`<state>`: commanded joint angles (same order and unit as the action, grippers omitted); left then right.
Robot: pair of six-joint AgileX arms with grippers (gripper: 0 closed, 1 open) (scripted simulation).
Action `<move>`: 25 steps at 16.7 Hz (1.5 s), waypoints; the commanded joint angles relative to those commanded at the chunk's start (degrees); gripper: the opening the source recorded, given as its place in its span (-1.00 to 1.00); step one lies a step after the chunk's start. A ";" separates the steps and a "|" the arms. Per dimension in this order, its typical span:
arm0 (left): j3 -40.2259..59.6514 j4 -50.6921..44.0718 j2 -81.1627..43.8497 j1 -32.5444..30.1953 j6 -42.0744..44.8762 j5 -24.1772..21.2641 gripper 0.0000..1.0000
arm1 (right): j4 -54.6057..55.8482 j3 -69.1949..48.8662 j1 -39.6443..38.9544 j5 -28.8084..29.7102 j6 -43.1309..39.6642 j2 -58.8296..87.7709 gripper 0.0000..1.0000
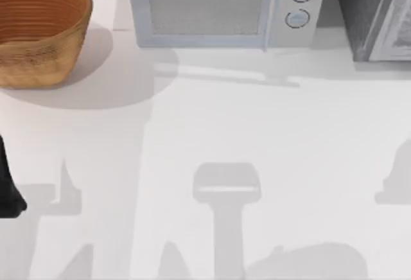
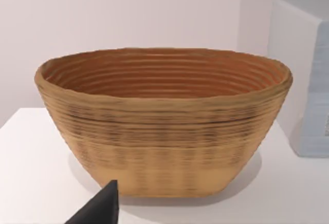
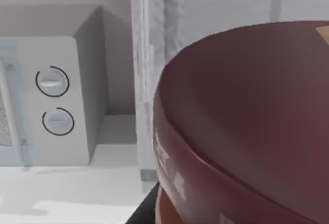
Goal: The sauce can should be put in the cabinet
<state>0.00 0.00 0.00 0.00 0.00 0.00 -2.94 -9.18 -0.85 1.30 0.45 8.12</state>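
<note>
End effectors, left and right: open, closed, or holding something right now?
Left end effector: cannot be told.
Right end effector: holding the sauce can, right against its wrist camera.

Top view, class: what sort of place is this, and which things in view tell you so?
Probably a mock kitchen counter in a rendered scene: a white microwave with two knobs, a woven basket and a grey cabinet stand along the back of a plain white table.

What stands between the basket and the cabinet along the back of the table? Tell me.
In the top view, the white microwave stands between the woven basket at the left and the grey cabinet at the right.
</note>
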 joint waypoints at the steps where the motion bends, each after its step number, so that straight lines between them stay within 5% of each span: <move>1: 0.00 0.00 0.00 0.00 0.00 0.00 1.00 | -1.01 -3.65 -0.38 0.47 0.15 2.77 -1.00; 16: 0.00 0.00 0.00 0.00 0.00 0.00 1.00 | -22.68 -84.00 -7.80 9.67 1.67 59.26 -1.00; 25: 0.00 0.00 0.00 0.00 0.00 0.00 1.00 | -26.76 -97.66 -10.08 10.30 0.54 69.35 -1.00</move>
<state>0.00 0.00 0.00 0.00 0.00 0.00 -29.70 -106.84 -10.92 11.60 0.99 77.47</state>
